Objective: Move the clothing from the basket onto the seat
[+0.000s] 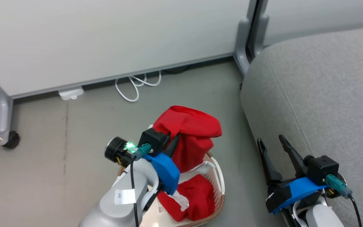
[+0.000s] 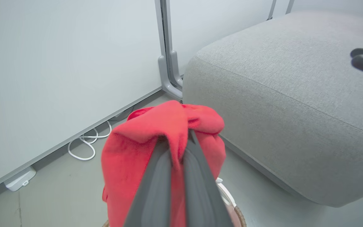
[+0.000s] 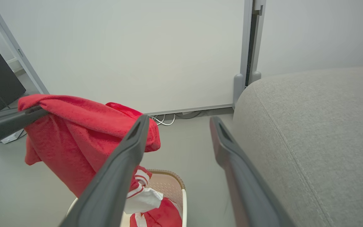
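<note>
1. Step in hand: lift-out of the first garment (image 1: 190, 126). The left gripper (image 1: 174, 138) is clamped on a bunched fold near the top. The cloth hangs from it above the basket (image 1: 221, 186), and its lower end reaches down to about rim level.
2. The second garment (image 1: 200, 195) lies in the basket, red with white trim, with no gripper on it.
3. The right gripper (image 1: 271, 141) has its jaws wide apart and holds nothing. It hovers near the side of the seat (image 1: 320, 94) that faces the basket.
4. No clothing lies on the part of the seat in view. Judged progress: early, neither piece delivered.
5. Next move, judged:
   - raise the cloth until its lower end clears the rim;
   - swing it to the robot's right, over the seat edge;
   - lower it onto the cushion, then release.
6. Risks, judged: the right gripper sits roughly in that path, so the cloth may drape over it. A trailing hem could also catch the rim and drag the basket.
7. Hidden or unclear:
   - The left forearm (image 1: 121, 195) covers the basket's near side in the head view, and the basket's bottom is cut off.
   - I cannot tell whether the hanging end is free of the second garment.
   - In the left wrist view the fold wraps over the fingertips, so grip depth is unclear.
   - No lettering is readable.
   - The seat runs out of frame.
</note>
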{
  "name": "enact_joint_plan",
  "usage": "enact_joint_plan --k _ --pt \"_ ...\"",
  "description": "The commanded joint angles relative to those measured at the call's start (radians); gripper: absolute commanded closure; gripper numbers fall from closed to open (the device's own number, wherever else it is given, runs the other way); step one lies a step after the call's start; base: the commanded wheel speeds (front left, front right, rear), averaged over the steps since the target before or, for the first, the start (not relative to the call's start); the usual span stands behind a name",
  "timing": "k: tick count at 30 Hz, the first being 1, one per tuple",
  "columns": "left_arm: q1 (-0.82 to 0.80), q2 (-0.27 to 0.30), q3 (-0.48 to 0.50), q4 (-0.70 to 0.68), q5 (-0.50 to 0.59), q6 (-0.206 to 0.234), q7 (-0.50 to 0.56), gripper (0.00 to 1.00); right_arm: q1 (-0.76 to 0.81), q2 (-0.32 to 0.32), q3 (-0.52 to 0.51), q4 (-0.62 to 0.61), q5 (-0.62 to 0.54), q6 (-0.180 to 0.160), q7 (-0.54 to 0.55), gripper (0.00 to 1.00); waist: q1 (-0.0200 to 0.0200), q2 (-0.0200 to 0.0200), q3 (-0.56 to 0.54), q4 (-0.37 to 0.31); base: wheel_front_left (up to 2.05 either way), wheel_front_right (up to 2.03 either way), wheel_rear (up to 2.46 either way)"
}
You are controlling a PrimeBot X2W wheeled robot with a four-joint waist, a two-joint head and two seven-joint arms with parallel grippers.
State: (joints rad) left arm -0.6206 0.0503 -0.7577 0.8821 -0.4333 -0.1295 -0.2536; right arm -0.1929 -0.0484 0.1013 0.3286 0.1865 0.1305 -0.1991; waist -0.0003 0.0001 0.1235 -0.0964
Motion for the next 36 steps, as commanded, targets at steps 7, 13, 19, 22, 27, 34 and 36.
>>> enact_joint_plan --k 7,13,19,22,27,34,36 --pt "-0.068 0.0 -0.119 -0.128 -0.137 0.0 0.024 1.0 0.06 -0.004 0.002 -0.043 -0.005 0.0 0.038 0.0 0.0003 -0.0001 -0.091 0.074 0.0 0.0 0.0" --pt "-0.125 0.0 -0.178 -0.188 -0.233 -0.001 0.028 1.0 0.088 -0.004 0.015 -0.065 -0.001 0.0 0.06 0.0 0.0003 -0.0001 -0.126 0.083 0.0 0.0 0.0" --pt "-0.181 0.0 -0.231 -0.196 -0.283 0.016 0.034 1.0 0.106 -0.004 0.027 -0.084 0.0 0.0 0.079 0.0 0.0003 -0.0001 -0.146 0.078 0.0 0.0 0.0" --pt "-0.193 0.0 -0.251 -0.198 -0.308 0.024 0.024 1.0 0.113 -0.003 0.032 -0.094 -0.002 0.0 0.086 0.0 0.0003 -0.0001 -0.15 0.072 0.0 0.0 0.0" --pt "-0.203 0.0 -0.288 -0.193 -0.333 0.04 0.011 1.0 0.118 -0.003 0.038 -0.106 -0.007 0.0 0.098 0.0 0.0003 -0.0001 -0.15 0.063 0.0 0.0 0.0" --pt "-0.215 0.0 -0.325 -0.191 -0.37 0.052 0.0 1.0 0.094 -0.003 0.045 -0.095 -0.013 0.0 0.127 0.0 0.0003 -0.0001 -0.139 0.061 0.0 0.0 0.0" --pt "-0.223 0.0 -0.334 -0.194 -0.377 0.051 -0.004 1.0 0.077 -0.003 0.051 -0.082 -0.012 0.0 0.142 0.0 0.0003 -0.0001 -0.135 0.062 0.0 0.0 0.0"
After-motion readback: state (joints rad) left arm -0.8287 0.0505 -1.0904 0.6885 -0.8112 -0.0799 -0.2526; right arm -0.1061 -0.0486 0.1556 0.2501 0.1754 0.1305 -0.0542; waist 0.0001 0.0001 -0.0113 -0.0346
